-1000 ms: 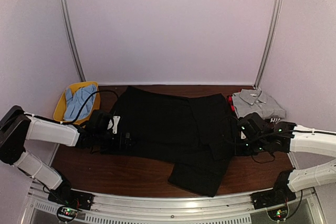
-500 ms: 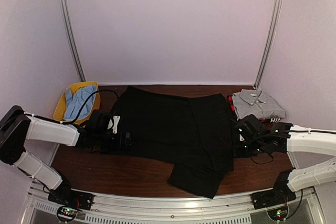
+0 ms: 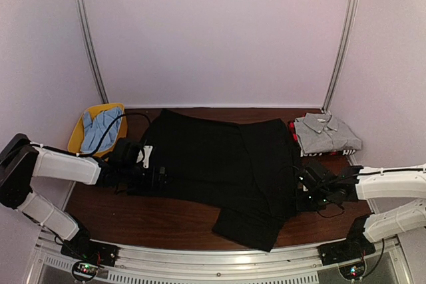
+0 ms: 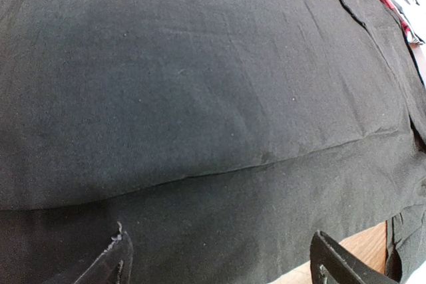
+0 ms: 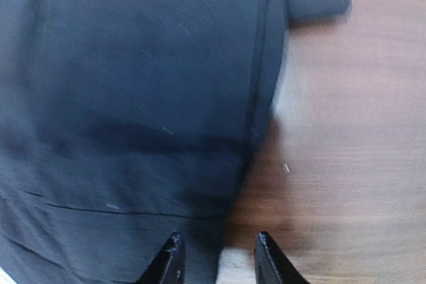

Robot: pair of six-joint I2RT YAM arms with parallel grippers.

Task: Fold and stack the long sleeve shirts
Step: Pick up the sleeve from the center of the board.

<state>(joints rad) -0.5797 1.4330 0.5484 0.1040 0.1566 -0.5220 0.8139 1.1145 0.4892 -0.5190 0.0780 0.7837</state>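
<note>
A black long sleeve shirt (image 3: 213, 157) lies spread across the middle of the table, its right side folded inward and one part hanging toward the near edge. A grey long sleeve shirt (image 3: 326, 131) sits folded at the back right. My left gripper (image 3: 158, 179) rests low at the black shirt's left edge. In the left wrist view it (image 4: 223, 261) is wide open over black cloth (image 4: 200, 84). My right gripper (image 3: 305, 189) hovers at the shirt's right edge. Seen from the right wrist, it (image 5: 218, 243) is open, straddling the cloth's border (image 5: 133, 64), holding nothing.
A yellow basket (image 3: 76, 134) with a blue cloth (image 3: 100, 128) stands at the back left. Something red and black (image 3: 293, 131) peeks out beside the grey shirt. Bare wooden tabletop (image 3: 153, 221) shows along the near edge and at the right (image 5: 346, 131).
My right gripper has opened and let go of the black shirt's right edge, then dropped lower and toward the near side. The left arm has not moved.
</note>
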